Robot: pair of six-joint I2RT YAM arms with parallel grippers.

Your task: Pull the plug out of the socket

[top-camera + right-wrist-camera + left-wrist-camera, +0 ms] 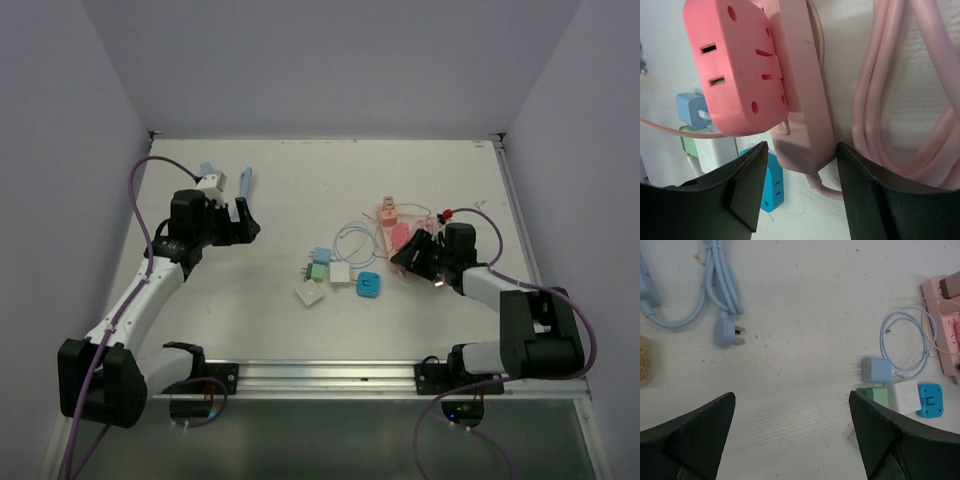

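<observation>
Straddling the end of a pale pink plastic power strip [807, 100], right gripper [801, 146] fingers parted either side, salmon-pink blocky adapter plug [735, 65] tilted partly out, left gripper [791, 395] fingers spread wide.

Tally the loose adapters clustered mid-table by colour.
light blue adapter: 1
green adapter: 1
white adapters: 2
bright blue adapter: 1
Total: 5
</observation>
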